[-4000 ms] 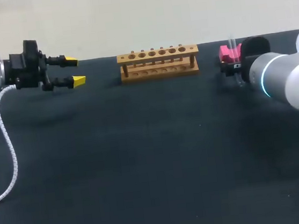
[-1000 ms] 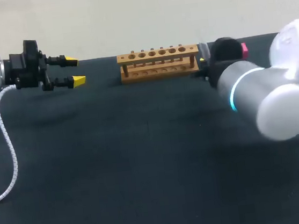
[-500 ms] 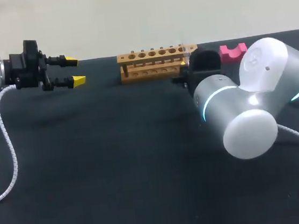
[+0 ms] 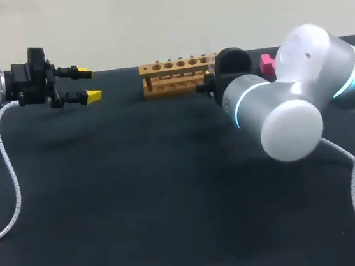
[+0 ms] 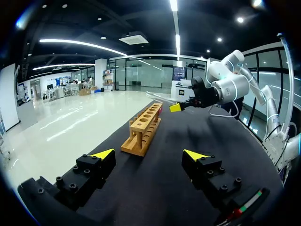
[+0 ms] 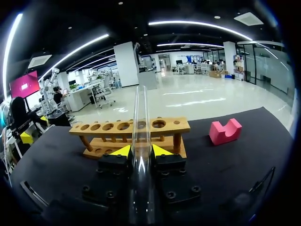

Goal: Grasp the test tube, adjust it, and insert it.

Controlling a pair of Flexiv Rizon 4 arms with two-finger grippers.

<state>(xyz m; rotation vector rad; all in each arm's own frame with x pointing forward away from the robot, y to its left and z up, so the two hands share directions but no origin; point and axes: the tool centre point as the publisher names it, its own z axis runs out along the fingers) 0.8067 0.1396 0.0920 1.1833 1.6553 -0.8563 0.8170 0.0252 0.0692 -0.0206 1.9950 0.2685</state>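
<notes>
A clear glass test tube (image 6: 139, 117) is held tilted far over, nearly level, between the yellow tips of my right gripper (image 6: 141, 151), which is shut on it. Just ahead of that gripper is the wooden rack (image 6: 134, 133) with its row of holes. In the head view the right arm's wrist (image 4: 244, 96) covers the rack's (image 4: 172, 76) right end and hides part of the gripper. My left gripper (image 4: 88, 83) hangs open and empty above the table, left of the rack. The left wrist view shows its fingers (image 5: 103, 154) wide apart, the rack (image 5: 143, 129) ahead and my right gripper (image 5: 176, 107) beyond it.
A pink U-shaped block (image 6: 225, 132) lies on the black table (image 4: 140, 195) to the right of the rack, partly hidden behind the right arm in the head view (image 4: 266, 65). A white coiled cable (image 4: 9, 184) trails from the left arm.
My right arm has swung left from the pink block to the rack's right end, carrying the test tube. The left arm has kept still.
</notes>
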